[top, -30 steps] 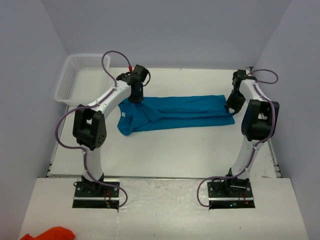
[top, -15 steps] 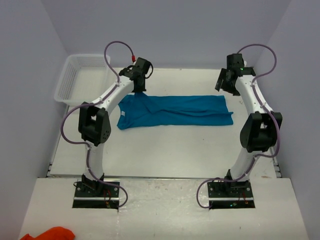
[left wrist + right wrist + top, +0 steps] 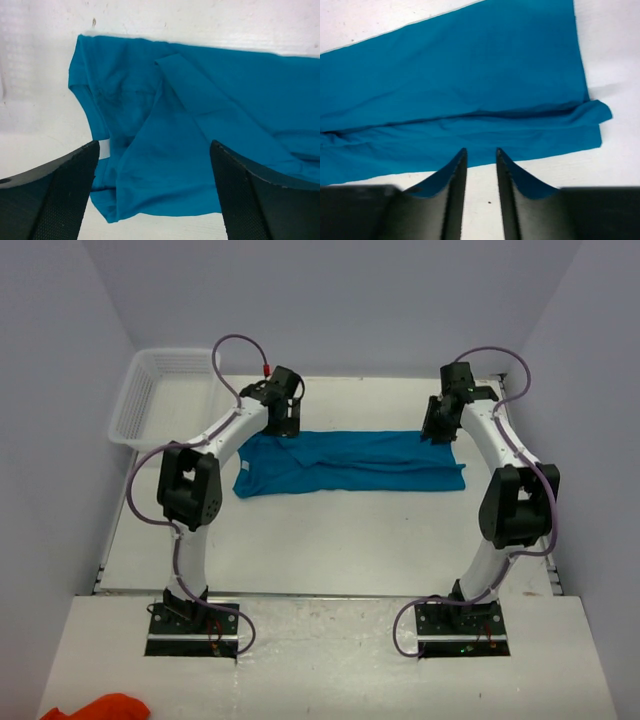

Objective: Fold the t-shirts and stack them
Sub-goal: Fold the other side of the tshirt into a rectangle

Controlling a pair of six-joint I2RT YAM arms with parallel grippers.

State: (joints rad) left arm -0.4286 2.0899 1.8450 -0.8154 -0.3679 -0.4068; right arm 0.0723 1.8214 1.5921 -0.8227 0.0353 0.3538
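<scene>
Teal-blue thin-fabric t-shirt flat on white table; pale neck label unreadable. Left gripper wide apart, right gripper narrow slit, both empty.

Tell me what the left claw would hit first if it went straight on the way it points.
Probably the teal t-shirt, its collar end lying right under the open left claw.

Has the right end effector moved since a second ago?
Yes. The right end effector has shifted left, toward the white mesh basket side, now over the teal t-shirt's far edge near its right end.
</scene>
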